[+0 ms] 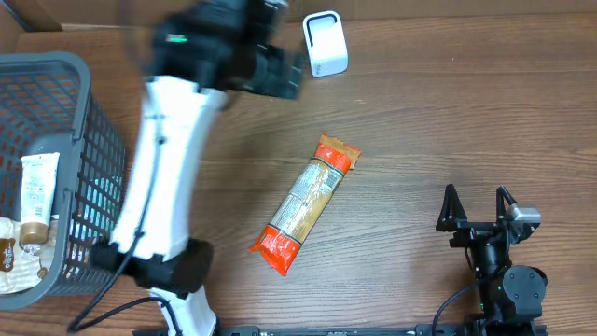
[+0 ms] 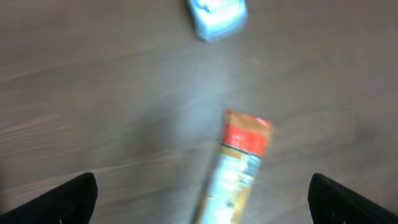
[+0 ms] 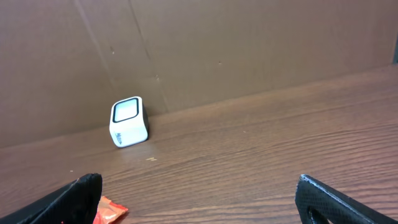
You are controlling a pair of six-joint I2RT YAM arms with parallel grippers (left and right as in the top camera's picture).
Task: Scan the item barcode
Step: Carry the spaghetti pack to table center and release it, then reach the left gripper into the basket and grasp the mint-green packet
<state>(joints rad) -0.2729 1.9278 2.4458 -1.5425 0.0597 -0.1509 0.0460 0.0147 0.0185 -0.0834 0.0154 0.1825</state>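
The item, a long snack wrapper with orange-red ends (image 1: 305, 203), lies flat and slantwise on the wooden table. The white barcode scanner (image 1: 325, 43) stands at the back. My left gripper (image 1: 278, 75) is blurred, raised above the table just left of the scanner. In the left wrist view my left gripper (image 2: 202, 186) is open, with the wrapper (image 2: 239, 165) and scanner (image 2: 216, 15) below it, both blurred. My right gripper (image 1: 478, 207) rests open at the front right; its view shows the right gripper (image 3: 199, 186), the scanner (image 3: 129, 121) and a wrapper corner (image 3: 111, 210).
A grey wire basket (image 1: 89, 140) at the left edge holds several packaged goods. A brown cardboard wall (image 3: 249, 43) stands behind the scanner. My white left arm (image 1: 163, 177) stretches from the front edge toward the back.
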